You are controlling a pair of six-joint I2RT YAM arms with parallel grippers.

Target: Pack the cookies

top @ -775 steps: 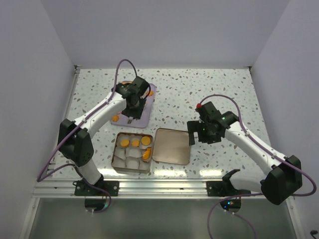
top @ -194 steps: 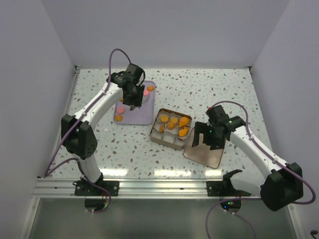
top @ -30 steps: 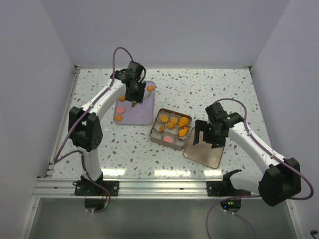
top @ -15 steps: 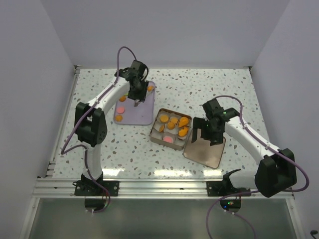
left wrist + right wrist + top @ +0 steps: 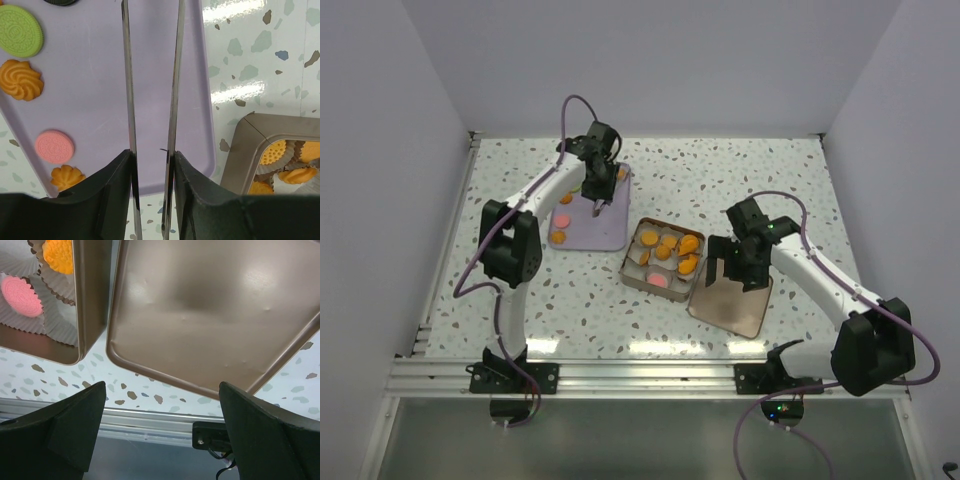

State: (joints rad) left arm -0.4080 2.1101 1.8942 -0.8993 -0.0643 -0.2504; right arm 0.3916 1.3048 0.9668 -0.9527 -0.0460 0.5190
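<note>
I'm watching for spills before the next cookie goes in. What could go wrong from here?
1. The left claw, shut to a narrow gap over the lilac tray, holds tongs whose tips are out of the wrist view; they may lift away empty.
2. The open right claw hangs over the lid, which lies close beside the tin; a dip could shove either.

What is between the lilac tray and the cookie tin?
Only a bare strip of speckled table, between tray and tin, clearest in the left wrist view.
</note>
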